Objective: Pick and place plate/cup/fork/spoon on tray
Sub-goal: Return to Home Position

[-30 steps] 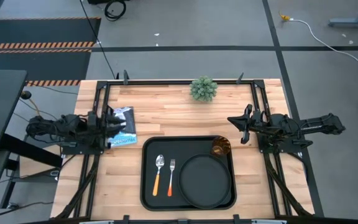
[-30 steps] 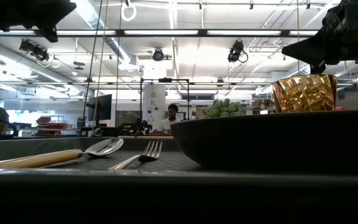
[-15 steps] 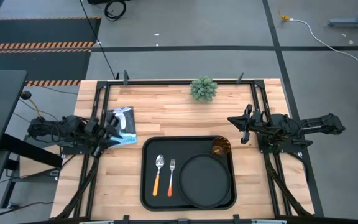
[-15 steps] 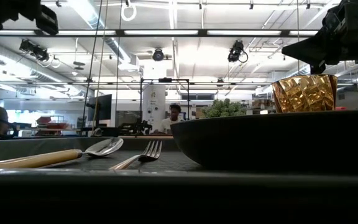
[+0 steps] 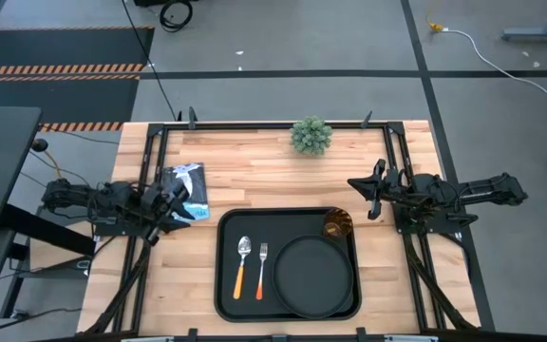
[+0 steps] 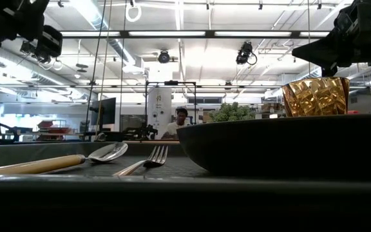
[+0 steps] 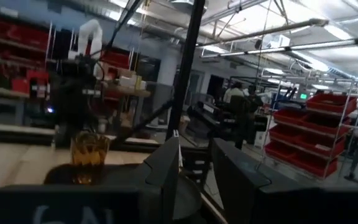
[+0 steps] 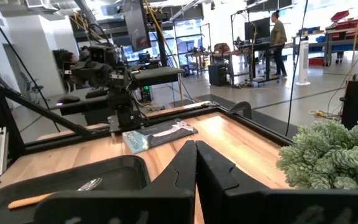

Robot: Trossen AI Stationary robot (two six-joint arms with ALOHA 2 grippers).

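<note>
A wooden table [image 5: 273,180] seen from above, with a black tray [image 5: 224,285] at its 6 o'clock edge. All four items lie on the tray. The round plate [image 5: 310,263] fills the tray's 3 o'clock half. The amber cup [image 5: 337,225] stands upright in the tray's 1 o'clock corner, just beside the plate's rim. The spoon [image 5: 242,265] and the fork [image 5: 262,269] lie side by side in the tray's 9 o'clock half, close but apart, orange handles toward 6 o'clock, the spoon nearer the tray's edge.

The left gripper [image 5: 180,195] sits at the table's 9 o'clock side, over a flat packet [image 5: 190,191], well apart from the tray. Its wrist view shows the two fingers [image 7: 166,171] slightly apart, holding nothing.

The right gripper [image 5: 361,187] is at the table's 3 o'clock side, raised off the table just at 12 o'clock from the cup. Its fingers [image 8: 182,165] are pressed together with nothing between them.

A small green plant [image 5: 311,136] stands at the table's 12 o'clock edge. In the low view, a person [image 6: 181,122] shows far off in the room behind.
</note>
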